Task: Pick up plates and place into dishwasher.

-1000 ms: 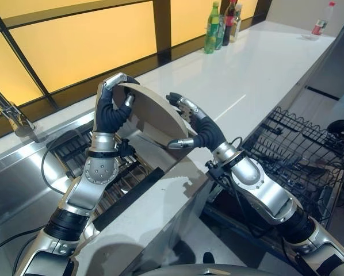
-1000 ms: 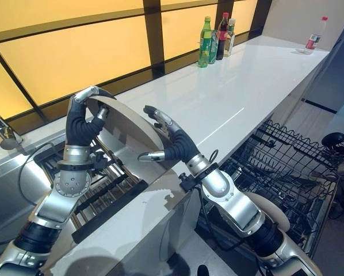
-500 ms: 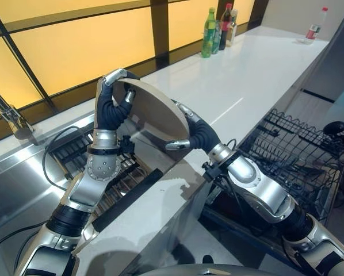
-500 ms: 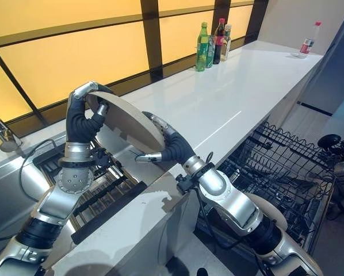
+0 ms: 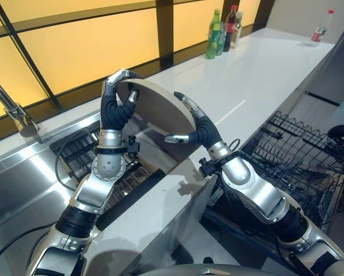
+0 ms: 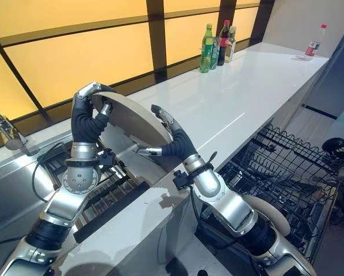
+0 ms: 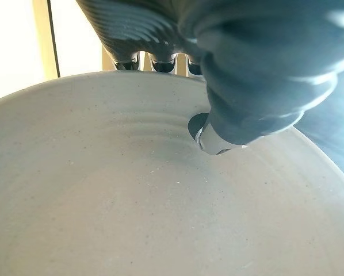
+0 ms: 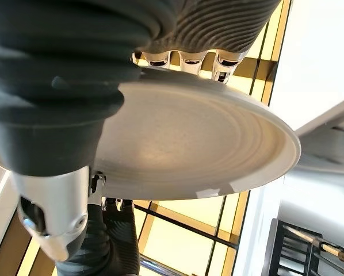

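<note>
Both arms raised, hands meeting at one plate

The left arm rises steeply from the lower left, forearm near upright, wrist bent forward at the top. The left hand [image 5: 117, 107] has its fingers hooked over the plate's [image 5: 157, 106] far edge and its thumb pressed on the near face, as its wrist view shows. The right arm comes in from the lower right, elbow low, forearm slanting up and leftward. The right hand [image 5: 196, 127] sits at the plate's opposite edge, fingers reaching up behind the rim and the thumb stretched out beneath, apart from the plate.
</note>
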Robot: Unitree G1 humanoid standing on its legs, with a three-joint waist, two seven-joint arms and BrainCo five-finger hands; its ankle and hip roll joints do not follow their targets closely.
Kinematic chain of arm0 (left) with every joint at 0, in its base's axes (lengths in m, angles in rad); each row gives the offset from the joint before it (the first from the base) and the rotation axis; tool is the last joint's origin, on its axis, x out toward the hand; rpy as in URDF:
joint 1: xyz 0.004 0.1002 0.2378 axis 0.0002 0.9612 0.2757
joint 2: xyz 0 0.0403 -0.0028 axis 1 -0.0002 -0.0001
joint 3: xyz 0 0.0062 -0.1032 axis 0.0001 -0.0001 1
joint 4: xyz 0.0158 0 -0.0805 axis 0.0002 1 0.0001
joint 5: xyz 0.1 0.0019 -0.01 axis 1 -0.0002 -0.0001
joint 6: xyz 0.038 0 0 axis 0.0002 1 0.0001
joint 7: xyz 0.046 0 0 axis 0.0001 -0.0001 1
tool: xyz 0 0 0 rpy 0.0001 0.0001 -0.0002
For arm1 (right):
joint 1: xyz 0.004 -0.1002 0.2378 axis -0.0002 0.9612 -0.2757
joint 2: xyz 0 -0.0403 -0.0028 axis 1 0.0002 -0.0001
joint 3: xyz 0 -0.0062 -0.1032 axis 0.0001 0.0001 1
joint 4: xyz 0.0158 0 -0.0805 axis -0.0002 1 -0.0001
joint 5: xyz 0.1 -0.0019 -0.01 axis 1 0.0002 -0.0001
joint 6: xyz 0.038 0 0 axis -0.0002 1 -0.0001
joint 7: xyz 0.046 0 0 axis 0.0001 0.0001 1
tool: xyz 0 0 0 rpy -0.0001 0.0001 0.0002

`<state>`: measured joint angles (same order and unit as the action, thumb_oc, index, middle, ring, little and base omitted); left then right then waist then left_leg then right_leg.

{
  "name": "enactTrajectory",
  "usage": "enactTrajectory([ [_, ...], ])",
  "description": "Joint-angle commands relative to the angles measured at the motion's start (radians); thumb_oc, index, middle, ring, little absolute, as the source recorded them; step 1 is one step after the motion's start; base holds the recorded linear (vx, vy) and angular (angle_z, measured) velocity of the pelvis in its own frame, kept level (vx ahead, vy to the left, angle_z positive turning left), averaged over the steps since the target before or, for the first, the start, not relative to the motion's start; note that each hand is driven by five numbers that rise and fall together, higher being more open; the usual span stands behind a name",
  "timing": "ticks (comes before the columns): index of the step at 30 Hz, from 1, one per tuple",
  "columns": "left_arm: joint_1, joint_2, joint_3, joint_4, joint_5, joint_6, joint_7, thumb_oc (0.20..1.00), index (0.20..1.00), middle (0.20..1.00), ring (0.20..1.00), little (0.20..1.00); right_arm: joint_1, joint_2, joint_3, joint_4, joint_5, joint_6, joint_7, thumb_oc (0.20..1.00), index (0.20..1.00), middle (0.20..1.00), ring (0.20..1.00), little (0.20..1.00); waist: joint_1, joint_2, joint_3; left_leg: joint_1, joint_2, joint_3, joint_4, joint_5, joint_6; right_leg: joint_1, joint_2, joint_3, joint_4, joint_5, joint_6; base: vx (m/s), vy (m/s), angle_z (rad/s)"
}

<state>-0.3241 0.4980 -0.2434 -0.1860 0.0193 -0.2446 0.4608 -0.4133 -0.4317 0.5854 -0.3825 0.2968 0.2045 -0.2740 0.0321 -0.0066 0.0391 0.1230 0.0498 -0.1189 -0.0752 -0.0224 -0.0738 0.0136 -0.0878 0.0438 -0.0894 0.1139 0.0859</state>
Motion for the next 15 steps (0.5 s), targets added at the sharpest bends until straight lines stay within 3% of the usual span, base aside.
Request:
enactTrajectory([
  [1,-0.14,-0.002,-0.078,-0.072,-0.023,-0.037,-0.023,0.2,0.2,0.2,0.2,0.2,-0.128,0.039,0.025,0.006,0.01,-0.013,0.002,0.2,0.2,0.2,0.2,0.2,0.037,-0.019,-0.056,-0.075,-0.101,-0.061,0.016,0.004,0.065,0.029,-0.019,-0.044,0.144,-0.168,0.042,0.0,0.0,0.0],
  [15,-0.153,-0.005,-0.079,-0.064,-0.022,-0.031,-0.024,0.2,0.2,0.2,0.2,0.2,-0.154,0.032,0.044,0.038,0.034,0.035,0.074,0.2,0.2,0.2,0.2,0.2,0.042,-0.026,-0.053,-0.067,-0.111,-0.067,0.016,0.001,0.077,0.023,-0.018,-0.046,0.165,-0.173,0.043,0.01,0.007,0.03],
])
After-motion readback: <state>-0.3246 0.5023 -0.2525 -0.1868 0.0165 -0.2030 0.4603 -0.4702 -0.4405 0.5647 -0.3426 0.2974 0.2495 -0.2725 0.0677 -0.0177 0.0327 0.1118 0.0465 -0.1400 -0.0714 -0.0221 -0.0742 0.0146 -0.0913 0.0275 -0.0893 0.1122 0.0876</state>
